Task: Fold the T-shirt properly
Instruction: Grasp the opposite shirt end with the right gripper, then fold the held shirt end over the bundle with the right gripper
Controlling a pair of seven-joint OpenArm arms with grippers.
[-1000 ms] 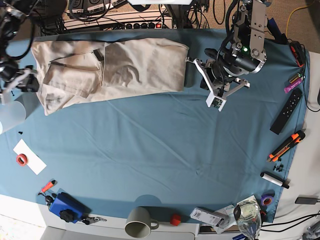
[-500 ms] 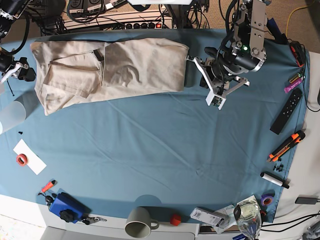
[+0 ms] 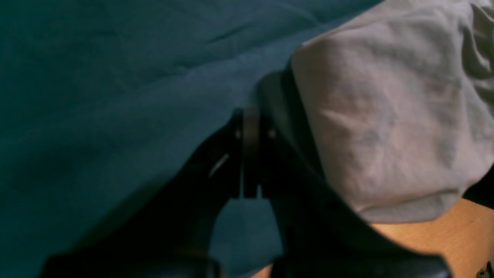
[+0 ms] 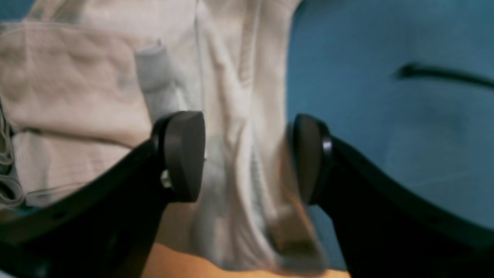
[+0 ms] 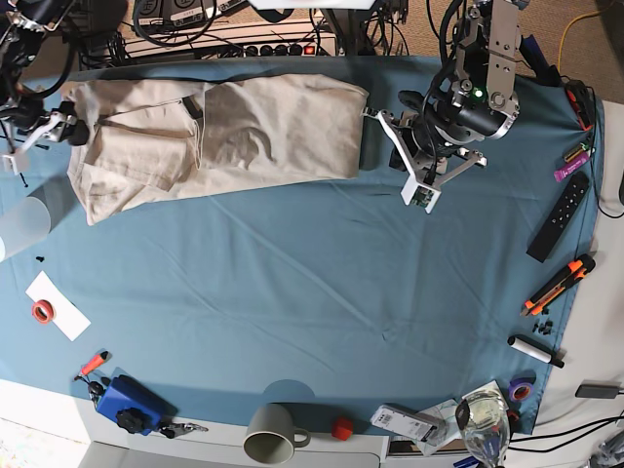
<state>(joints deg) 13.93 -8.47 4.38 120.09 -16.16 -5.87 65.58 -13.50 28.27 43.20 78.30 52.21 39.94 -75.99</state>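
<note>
The beige T-shirt [image 5: 224, 132] lies folded into a long band across the back of the blue tablecloth [image 5: 312, 283]. At its right end my left gripper [image 5: 370, 132] is shut. In the left wrist view the T-shirt [image 3: 386, 116] shows beside the left gripper's [image 3: 251, 123] closed pads. At the shirt's left end my right gripper [image 5: 70, 129] is open. In the right wrist view the right gripper [image 4: 247, 154] straddles a wrinkled fold of the T-shirt [image 4: 231, 96], with both dark fingers [image 4: 185, 154] clear of the cloth.
A clear cup [image 5: 21, 226] stands left of the shirt. A remote [image 5: 558, 216], an orange cutter [image 5: 558, 283] and a marker [image 5: 534, 351] lie at the right edge. A mug [image 5: 271, 434], a blue object [image 5: 127, 402] and a glass [image 5: 483, 419] line the front.
My right arm has swung in from the table's left edge to the shirt's left end, and its jaws have opened wider. The left arm and the shirt have stayed still.
</note>
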